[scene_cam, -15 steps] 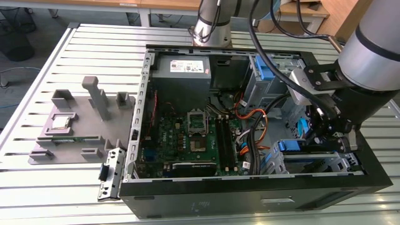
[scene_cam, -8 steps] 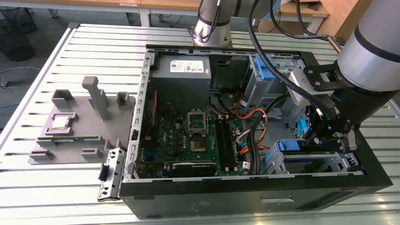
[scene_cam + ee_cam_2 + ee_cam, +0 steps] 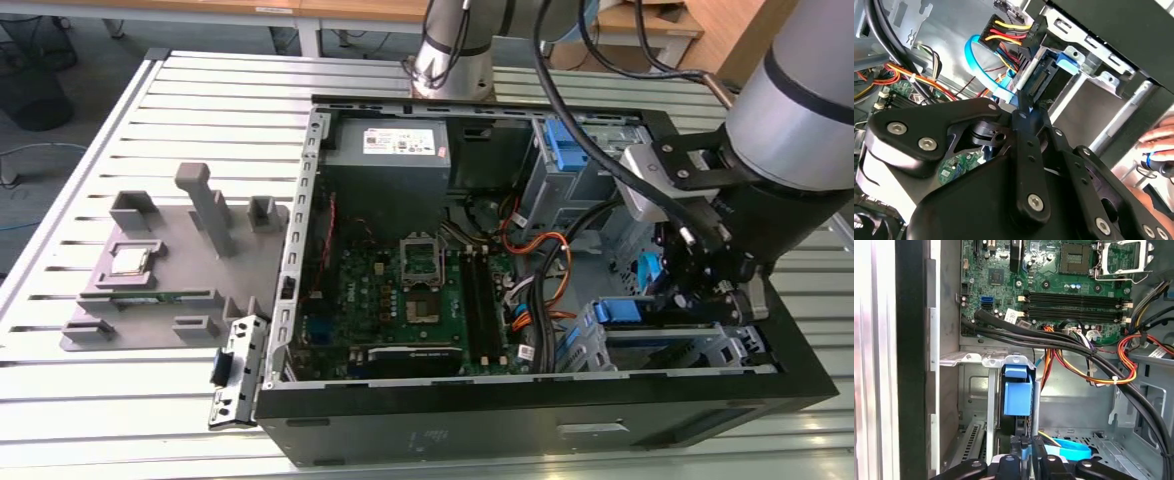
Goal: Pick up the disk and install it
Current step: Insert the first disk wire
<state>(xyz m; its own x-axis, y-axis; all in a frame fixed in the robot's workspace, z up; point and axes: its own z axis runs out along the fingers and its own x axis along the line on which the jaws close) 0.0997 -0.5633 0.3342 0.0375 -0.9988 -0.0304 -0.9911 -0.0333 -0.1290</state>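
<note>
The disk stands on edge in the drive bay at the front corner of the open computer case, its blue bracket facing the first wrist view. In the exterior view the disk sits low at the case's right side, under my arm. My gripper is right at the disk's end, its two black fingers part open at the blue bracket edge. In the second wrist view the gripper closes beside the disk, just below a black connector with yellow and red wires.
The green motherboard fills the case floor, with the grey power supply behind it. Black and orange cables run close over the bay. A grey parts fixture lies on the slatted table. A person's hand is outside the case.
</note>
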